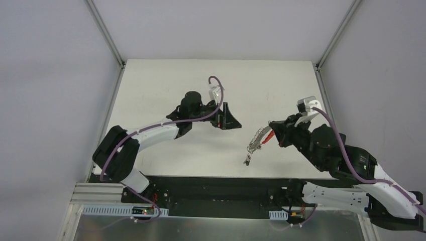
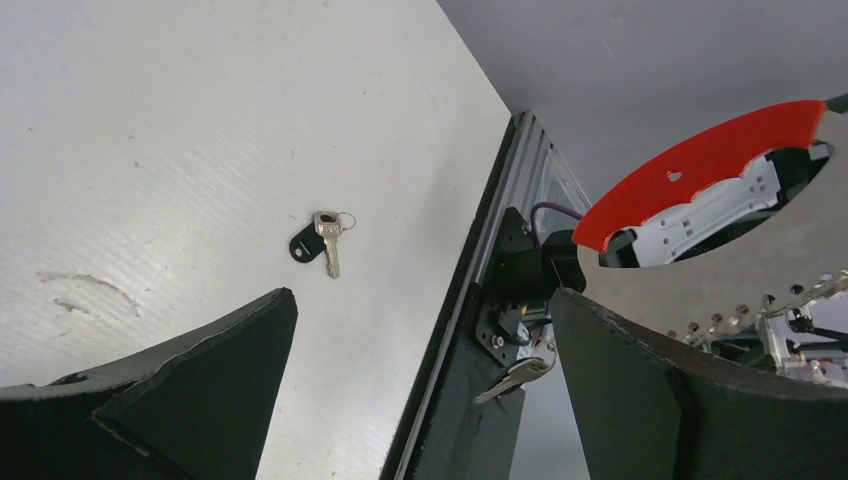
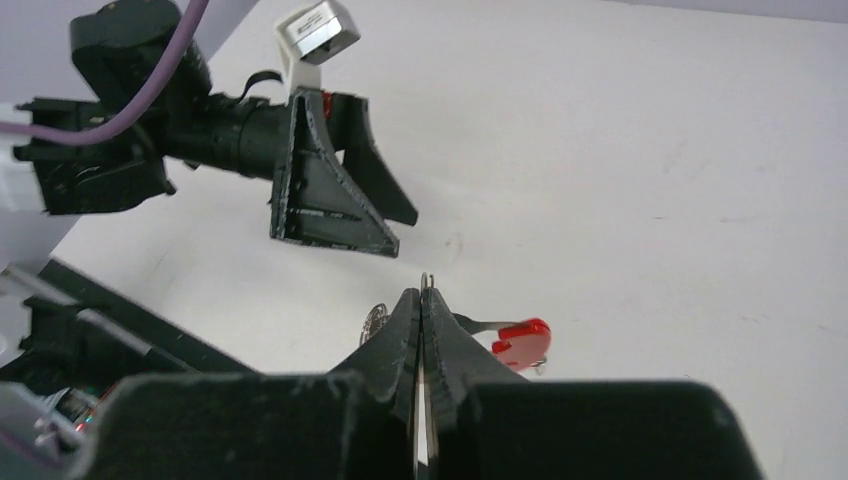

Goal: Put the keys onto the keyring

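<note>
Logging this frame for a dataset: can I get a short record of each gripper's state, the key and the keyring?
left gripper: open, holding nothing
right gripper: shut on the keyring
keyring: in the right gripper, red tag showing beside it
key: lying flat on the table, apart from both grippers, not on the keyring

your counter [image 2: 150,100]: white, matt, finely ribbed, scuffed in one spot. your key [image 2: 322,238]: black plastic tag, bright metal head and blade. keyring [image 1: 256,140]: thin shiny wire loops; red tag [image 2: 700,165] glossy plastic. your left end effector [image 2: 422,296] and right end effector [image 3: 421,297]: matt black, faintly layered fingers.
</note>
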`<state>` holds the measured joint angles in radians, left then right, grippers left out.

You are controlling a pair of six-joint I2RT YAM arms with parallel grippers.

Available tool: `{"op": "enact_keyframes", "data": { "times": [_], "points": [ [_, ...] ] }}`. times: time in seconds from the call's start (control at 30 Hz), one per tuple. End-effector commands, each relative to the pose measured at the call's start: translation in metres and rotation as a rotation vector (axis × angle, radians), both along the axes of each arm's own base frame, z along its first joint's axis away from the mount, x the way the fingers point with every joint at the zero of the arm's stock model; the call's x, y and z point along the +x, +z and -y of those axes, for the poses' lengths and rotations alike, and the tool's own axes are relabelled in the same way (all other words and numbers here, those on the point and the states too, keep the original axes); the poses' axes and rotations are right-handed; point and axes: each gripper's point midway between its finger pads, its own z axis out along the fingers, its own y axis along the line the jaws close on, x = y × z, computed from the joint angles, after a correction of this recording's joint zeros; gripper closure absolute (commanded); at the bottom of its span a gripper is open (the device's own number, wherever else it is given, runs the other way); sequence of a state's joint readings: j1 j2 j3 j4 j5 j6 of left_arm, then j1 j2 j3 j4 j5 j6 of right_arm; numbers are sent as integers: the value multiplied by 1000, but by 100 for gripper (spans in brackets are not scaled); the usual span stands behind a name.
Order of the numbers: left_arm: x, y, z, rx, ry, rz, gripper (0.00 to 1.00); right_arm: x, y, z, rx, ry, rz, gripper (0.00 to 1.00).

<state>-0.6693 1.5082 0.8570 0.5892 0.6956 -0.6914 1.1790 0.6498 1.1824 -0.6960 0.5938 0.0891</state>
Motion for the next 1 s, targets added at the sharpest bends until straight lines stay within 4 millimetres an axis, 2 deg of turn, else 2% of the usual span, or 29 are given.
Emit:
{"op": "enact_keyframes", "data": {
  "times": [0.0,0.23,0.4,0.53,0.7,0.97],
  "points": [
    [6,-13,24,99,1,-56,2,21,26,48,51,-278,67,100],
    [13,-57,52,354,92,-162,7,34,34,91,36,-537,120,100],
    [6,-81,71,464,107,-219,11,33,34,112,73,-635,137,100],
    [-4,-99,87,563,106,-270,16,31,30,118,88,-645,130,100],
    [-6,-119,101,664,135,-332,22,30,24,117,88,-636,117,100],
    [-16,-132,122,730,124,-343,37,29,15,118,86,-630,112,100]
  ]
}}
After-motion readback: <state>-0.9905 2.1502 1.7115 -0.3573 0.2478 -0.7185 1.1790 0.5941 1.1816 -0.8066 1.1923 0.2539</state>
